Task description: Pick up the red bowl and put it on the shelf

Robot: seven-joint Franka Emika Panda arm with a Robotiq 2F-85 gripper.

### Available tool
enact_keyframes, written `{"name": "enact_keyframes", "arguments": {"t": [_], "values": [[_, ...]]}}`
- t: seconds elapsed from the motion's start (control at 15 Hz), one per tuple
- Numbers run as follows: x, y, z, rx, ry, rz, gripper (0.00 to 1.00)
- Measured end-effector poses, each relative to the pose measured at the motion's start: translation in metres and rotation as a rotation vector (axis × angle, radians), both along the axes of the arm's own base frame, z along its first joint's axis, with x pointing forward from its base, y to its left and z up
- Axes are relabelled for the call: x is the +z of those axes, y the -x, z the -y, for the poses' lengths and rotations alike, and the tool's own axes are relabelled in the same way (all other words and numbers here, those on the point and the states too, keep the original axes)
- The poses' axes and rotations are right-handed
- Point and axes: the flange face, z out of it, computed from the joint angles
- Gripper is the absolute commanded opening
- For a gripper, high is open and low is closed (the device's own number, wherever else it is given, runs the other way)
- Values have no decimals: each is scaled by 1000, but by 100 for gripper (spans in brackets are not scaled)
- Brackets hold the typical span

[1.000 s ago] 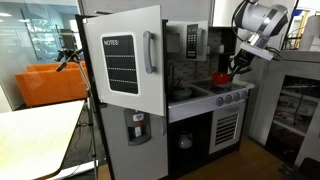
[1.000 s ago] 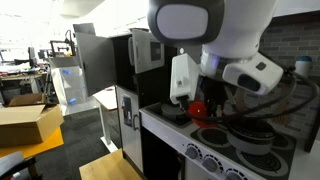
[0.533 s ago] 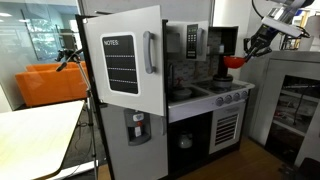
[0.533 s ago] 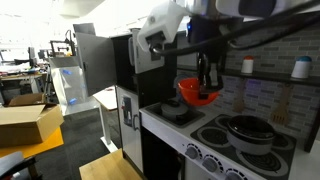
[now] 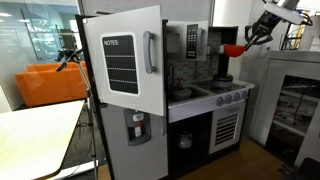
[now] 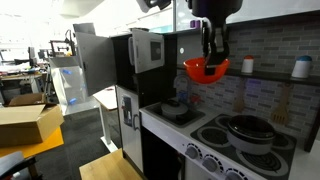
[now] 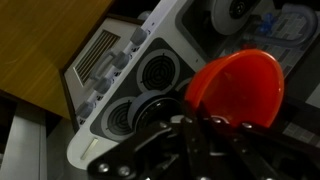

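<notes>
The red bowl (image 5: 233, 48) hangs in the air well above the toy stove, held by its rim in my gripper (image 5: 246, 41). It also shows in an exterior view (image 6: 205, 69), tilted, under the gripper (image 6: 212, 52). In the wrist view the red bowl (image 7: 240, 88) fills the right side, with my gripper (image 7: 196, 126) shut on its near rim. The shelf (image 5: 219, 38), a dark niche of the toy kitchen, lies just behind the bowl, beside the microwave.
A dark pot (image 6: 246, 130) sits on the stove burners (image 7: 150, 75) below. The fridge door with a NOTES board (image 5: 122, 65) stands open towards the camera. A white cabinet (image 5: 292, 100) stands beside the toy kitchen. A sink (image 5: 180, 93) lies next to the stove.
The gripper has risen with the red bowl from just above the stove to the height of the upper niche. The pot has not moved.
</notes>
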Motion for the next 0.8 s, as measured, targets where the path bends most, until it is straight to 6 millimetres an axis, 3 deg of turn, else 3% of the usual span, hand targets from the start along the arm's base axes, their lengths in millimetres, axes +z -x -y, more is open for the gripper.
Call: {"name": "enact_keyframes", "arguments": {"t": [0.47, 0.8], "values": [[40, -28, 9, -23, 57, 49, 2], [33, -54, 27, -39, 104, 46, 2]]}}
